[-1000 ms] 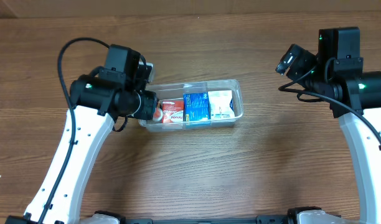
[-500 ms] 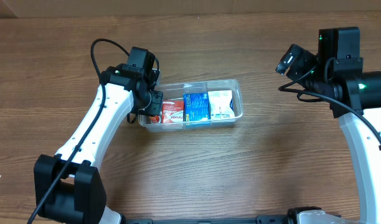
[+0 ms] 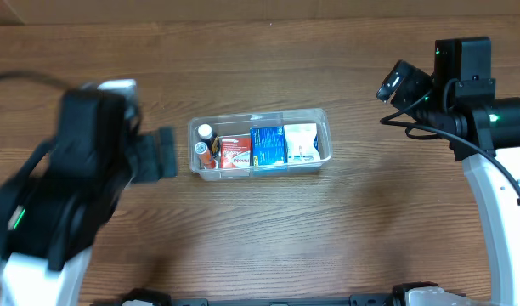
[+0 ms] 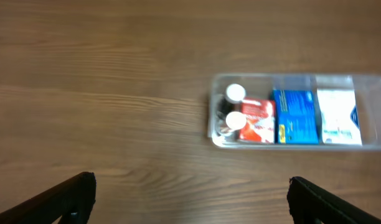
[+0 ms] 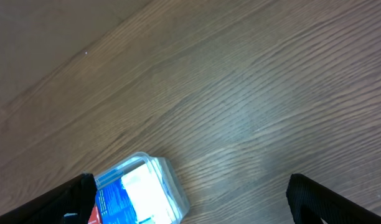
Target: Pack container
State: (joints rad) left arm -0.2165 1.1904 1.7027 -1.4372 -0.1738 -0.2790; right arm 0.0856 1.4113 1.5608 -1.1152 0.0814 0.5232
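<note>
Container (image 3: 325, 127) of clear plastic sits on the wooden table (image 3: 260, 229). It holds 2 white-capped bottles (image 4: 235, 93) at its left end, then a red box (image 4: 257, 119), a blue box (image 4: 295, 116) and a white box (image 4: 335, 116). Left gripper (image 4: 190, 202), blurred, left of the container, has fingers spread wide, empty. Right gripper (image 5: 190, 202), well to the container's right, is likewise wide and empty.

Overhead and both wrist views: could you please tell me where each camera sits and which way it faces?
Overhead: above the table, facing straight down on the container; left gripper (blurred) and right gripper show.
Left wrist: left of the container, facing down; own open fingertips at the bottom corners.
Right wrist: facing down on the table; own open fingertips, container corner at the bottom.
Shared: all three see the container.
</note>
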